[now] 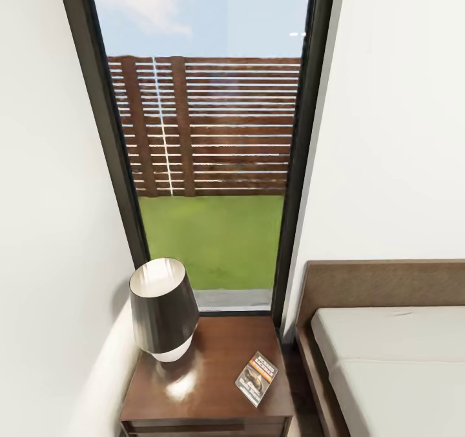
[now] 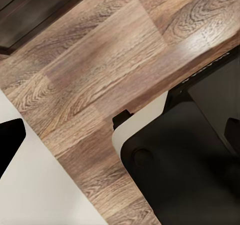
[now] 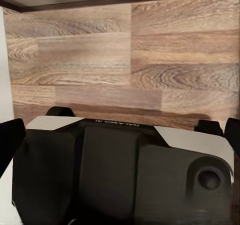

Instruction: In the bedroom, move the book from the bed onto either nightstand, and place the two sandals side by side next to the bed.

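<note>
- Dark-covered thin paperback book (image 1: 256, 378) with an orange band lies flat on the glossy dark brown wooden nightstand (image 1: 213, 359), near its front right corner, beside the bed.
- Its long axis runs diagonally, from the front edge back toward the right edge.
- Black-shaded lamp (image 1: 163, 311) with a white base stands at the left edge, well apart from the book.
- Light grey mattress of the dark-framed bed (image 1: 394, 359) lies bare.
- Wrist views look down on wood-grain floor (image 3: 125, 60) and the robot's black base (image 3: 115, 180); whether either pincer is open or closed I cannot tell, nor which arm is nearer.
- Judged from this, the book step looks done; the sandals remain.
</note>
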Available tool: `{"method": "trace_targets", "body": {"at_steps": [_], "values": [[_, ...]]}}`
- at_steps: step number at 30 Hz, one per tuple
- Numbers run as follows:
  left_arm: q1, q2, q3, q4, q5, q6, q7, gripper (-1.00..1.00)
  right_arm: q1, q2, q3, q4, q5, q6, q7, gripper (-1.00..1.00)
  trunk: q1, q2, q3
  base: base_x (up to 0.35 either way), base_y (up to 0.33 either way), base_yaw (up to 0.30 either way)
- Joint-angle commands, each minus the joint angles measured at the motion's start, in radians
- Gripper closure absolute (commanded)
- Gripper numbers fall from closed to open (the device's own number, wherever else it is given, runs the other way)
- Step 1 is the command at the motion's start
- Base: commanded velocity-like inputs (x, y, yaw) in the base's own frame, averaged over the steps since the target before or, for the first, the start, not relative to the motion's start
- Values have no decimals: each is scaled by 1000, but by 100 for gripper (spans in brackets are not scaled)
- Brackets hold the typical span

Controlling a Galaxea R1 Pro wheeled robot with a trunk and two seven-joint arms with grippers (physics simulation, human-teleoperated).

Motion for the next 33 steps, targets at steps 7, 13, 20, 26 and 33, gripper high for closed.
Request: {"method": "trace_targets", "body": {"at_steps": [7, 13, 20, 26, 33], "values": [[-1, 0, -8, 0, -2, -2, -1, -100, 43, -4, -10, 6, 5, 7, 3, -100, 1, -2, -2, 0, 0, 0], [-1, 0, -9, 0, -3, -2, -2, -100, 80, -13, -10, 8, 5, 7, 4, -100, 1, -2, -2, 0, 0, 0], [-1, 0, -9, 0, -3, -2, -2, -100, 122, -34, -10, 10, 5, 7, 4, -100, 1, -2, -2, 0, 0, 0], [-1, 0, -9, 0, -3, -2, -2, -100, 139, -52, -9, 13, 5, 7, 4, -100, 1, -2, -2, 0, 0, 0], [-1, 0, -9, 0, -4, -1, -2, -100, 149, -61, -9, 30, 4, 7, 4, -100, 1, -2, -2, 0, 0, 0]]}}
